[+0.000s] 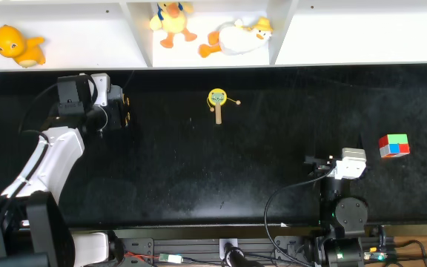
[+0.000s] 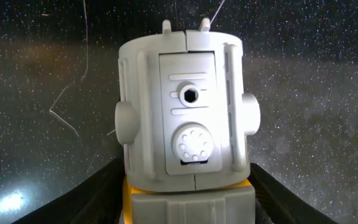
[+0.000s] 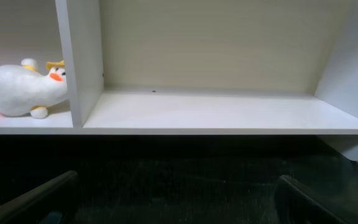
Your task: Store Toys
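Toy robot [image 2: 185, 118], ribbed white plastic, sits in left end effector [image 2: 188, 200].

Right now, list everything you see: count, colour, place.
white shelf unit: one, white, table's far edge
black table: one, black, beneath everything
yellow toy duck: one, yellow, left compartment
yellow plush duck: one, yellow, middle compartment
white plush duck: one, white, middle compartment
wooden-handled rattle drum: one, yellow, table centre
colour cube: one, red-green-blue, table right
plastic toy robot: one, white, in left gripper
left gripper: one, black, far left
right gripper: one, black, open, near right
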Robot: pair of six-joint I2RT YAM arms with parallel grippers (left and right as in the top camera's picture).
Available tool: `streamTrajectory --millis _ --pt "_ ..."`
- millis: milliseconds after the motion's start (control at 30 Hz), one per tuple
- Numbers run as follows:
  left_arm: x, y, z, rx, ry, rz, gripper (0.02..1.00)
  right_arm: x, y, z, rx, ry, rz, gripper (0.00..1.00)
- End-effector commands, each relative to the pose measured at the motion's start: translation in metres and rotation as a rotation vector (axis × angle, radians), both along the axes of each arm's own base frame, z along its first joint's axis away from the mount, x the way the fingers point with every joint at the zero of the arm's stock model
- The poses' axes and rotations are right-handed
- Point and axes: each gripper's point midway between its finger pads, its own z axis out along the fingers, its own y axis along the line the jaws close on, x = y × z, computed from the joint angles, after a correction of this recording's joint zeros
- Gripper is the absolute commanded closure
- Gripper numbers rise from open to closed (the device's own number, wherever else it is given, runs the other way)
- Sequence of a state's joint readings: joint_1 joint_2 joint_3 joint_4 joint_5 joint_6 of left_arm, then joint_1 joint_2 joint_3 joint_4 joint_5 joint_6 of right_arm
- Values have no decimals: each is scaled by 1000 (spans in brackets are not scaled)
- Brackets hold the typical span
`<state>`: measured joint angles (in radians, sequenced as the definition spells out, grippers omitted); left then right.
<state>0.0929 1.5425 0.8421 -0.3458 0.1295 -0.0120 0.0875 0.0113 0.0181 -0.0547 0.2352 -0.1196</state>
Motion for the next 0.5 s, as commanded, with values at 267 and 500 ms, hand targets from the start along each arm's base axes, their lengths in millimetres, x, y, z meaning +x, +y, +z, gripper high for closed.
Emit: streamTrajectory --millis 267,500 --pt "-14 -3 90 22 -219 -8 577 1 2 -5 3 4 10 5" --pt "-1 -2 125 28 -303 -8 575 1 2 -5 3 4 10 7"
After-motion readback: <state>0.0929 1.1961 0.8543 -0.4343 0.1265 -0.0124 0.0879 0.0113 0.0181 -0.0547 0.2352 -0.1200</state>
